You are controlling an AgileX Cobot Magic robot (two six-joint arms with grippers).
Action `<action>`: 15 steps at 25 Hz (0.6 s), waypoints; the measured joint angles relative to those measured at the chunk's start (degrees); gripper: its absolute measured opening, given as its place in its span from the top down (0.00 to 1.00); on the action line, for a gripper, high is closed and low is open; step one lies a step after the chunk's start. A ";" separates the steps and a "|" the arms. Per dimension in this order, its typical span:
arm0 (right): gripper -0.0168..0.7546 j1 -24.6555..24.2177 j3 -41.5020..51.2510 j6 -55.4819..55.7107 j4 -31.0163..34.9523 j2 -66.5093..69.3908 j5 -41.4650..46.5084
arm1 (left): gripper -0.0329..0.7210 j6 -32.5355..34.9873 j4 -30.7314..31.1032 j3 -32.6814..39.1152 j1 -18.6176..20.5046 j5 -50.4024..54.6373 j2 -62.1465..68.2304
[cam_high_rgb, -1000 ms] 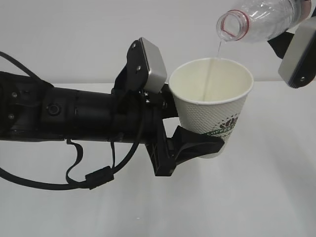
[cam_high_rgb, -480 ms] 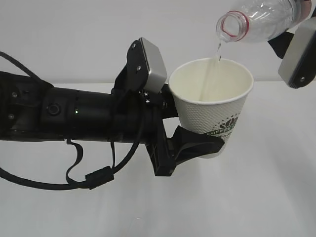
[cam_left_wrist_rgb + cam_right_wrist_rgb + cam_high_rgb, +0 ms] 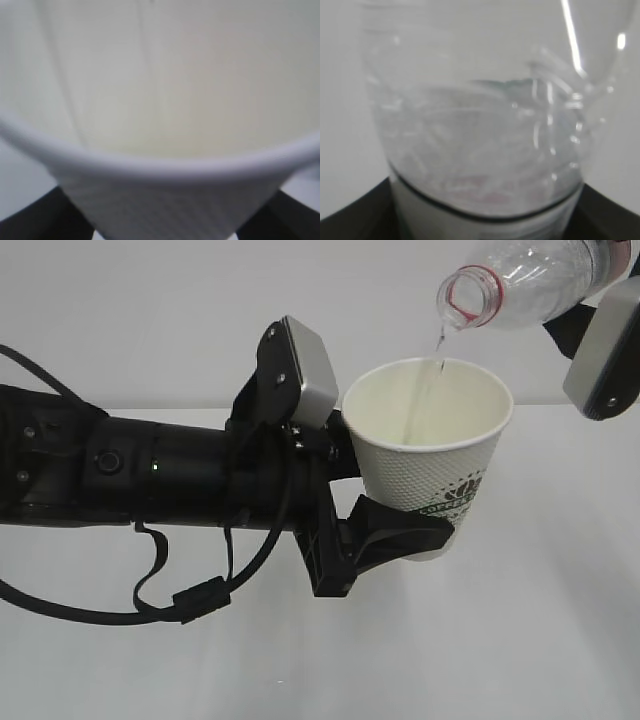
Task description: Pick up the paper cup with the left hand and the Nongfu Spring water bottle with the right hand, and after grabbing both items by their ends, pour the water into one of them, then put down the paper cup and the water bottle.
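Cup: a white tapered paper cup [image 3: 428,455] with dimpled wall and green logo, held upright above the white surface [image 3: 520,640].
Left hand [image 3: 400,535]: black fingers clamped around the cup's base.
Bottle: a clear ribbed plastic bottle [image 3: 520,280], red neck ring, tipped mouth-down over the rim.
Water [image 3: 437,352]: a thin stream (pale against the cream wall).
Right hand [image 3: 480,215]: pinching the bottle's far end.

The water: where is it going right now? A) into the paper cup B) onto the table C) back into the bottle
A, a thin stream of water falls from the tilted bottle mouth into the open paper cup.
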 joint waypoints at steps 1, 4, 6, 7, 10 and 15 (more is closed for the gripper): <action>0.33 0.00 0.00 0.00 0.00 0.00 0.00 | 0.23 0.00 0.00 0.00 0.00 0.00 0.00; 0.33 0.00 0.00 0.00 0.00 0.00 0.00 | 0.23 0.00 0.00 0.00 0.00 0.00 0.00; 0.33 0.00 0.00 0.00 0.00 0.00 0.00 | 0.23 0.00 0.00 0.00 0.00 0.00 0.00; 0.33 0.00 0.00 0.00 0.00 0.00 0.00 | 0.23 0.00 0.00 0.00 0.00 0.00 0.00; 0.33 0.00 0.00 -0.13 0.00 0.00 0.00 | 0.23 0.00 0.00 0.00 0.00 0.00 0.00; 0.33 0.00 0.00 -0.23 0.00 0.00 0.00 | 0.23 0.00 0.00 0.00 0.00 0.12 0.00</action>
